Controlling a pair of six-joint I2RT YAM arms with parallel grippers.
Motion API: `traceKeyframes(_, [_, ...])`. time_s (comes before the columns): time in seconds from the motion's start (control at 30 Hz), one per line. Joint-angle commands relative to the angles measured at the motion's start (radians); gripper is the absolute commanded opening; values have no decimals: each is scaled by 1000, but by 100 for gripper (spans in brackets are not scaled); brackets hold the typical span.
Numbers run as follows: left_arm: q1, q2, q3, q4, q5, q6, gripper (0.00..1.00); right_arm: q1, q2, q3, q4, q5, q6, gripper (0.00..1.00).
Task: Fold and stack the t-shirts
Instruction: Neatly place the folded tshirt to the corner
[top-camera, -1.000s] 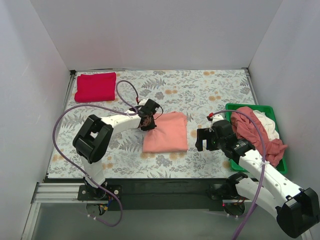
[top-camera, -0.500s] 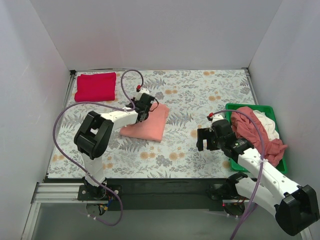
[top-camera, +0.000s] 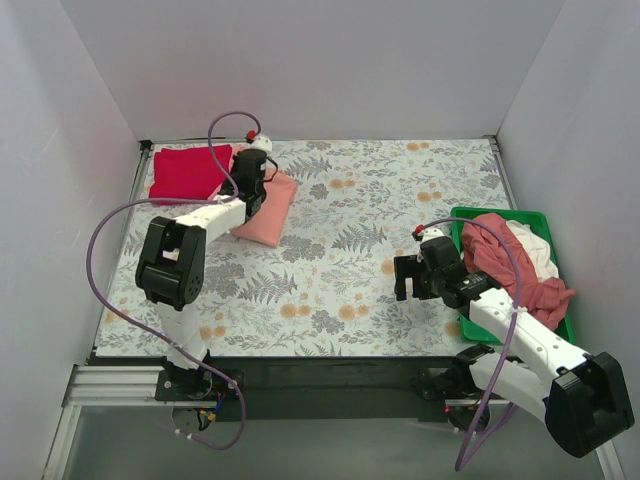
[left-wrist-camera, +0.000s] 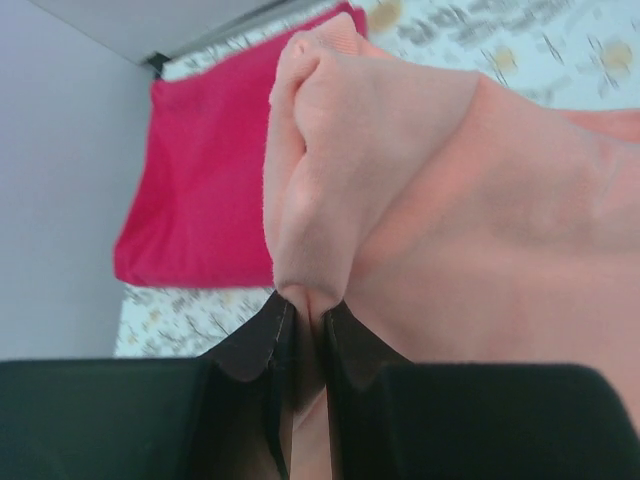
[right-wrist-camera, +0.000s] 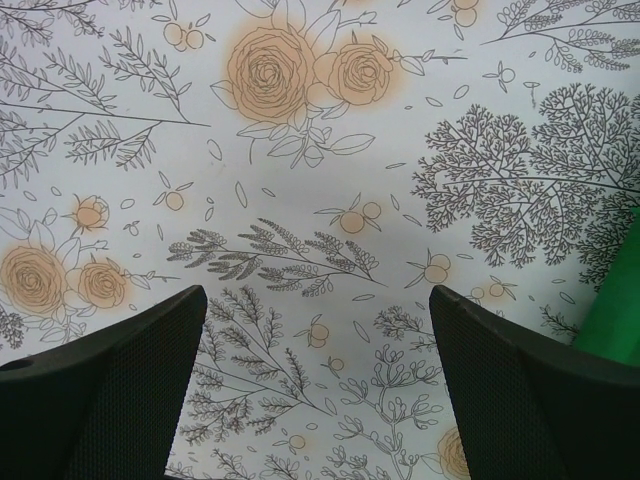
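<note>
The flowered table fills the floor of the white-walled booth, and both arms reach out over it from the near edge.

The green bin stands just to the right of the right gripper, heaped with a pile of clothes in dusty red and white that spills over its right rim. In the right wrist view a sliver of the bin shows beyond the right-hand finger.

The pink shirt, folded, hangs from the left gripper and trails away from it toward the middle of the table, with its lower end apparently resting on the cloth. In the left wrist view the left gripper is clamped tight on a bunched fold of the pink shirt, the cloth pinched between the two black fingers and bulging up right above them.

The red shirt lies folded flat in the far left corner, just to the left of the left jaws and close to the pink shirt's raised edge; from the wrist camera the red shirt sits beyond and left of the pinched fold.

The right gripper hangs over bare table, its jaws spread wide with nothing between them but the flower print below.
</note>
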Motion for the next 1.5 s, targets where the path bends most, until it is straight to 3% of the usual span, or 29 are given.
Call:
traceKeyframes(0.0, [46,10,119,102,26,111,0,-7,12,38,41,54,-14,98])
traceKeyframes(0.33, [141,147,311,77,33,157,0,-11,-14,53,58,128,-17,98])
traceKeyframes(0.73, [190,214,480,22,44,201,0,-16,-8,50,66,102,-24,98])
traceKeyframes(1.47, [201,65,500,10,70,226,0,-18,-14,44,69,120,-17,98])
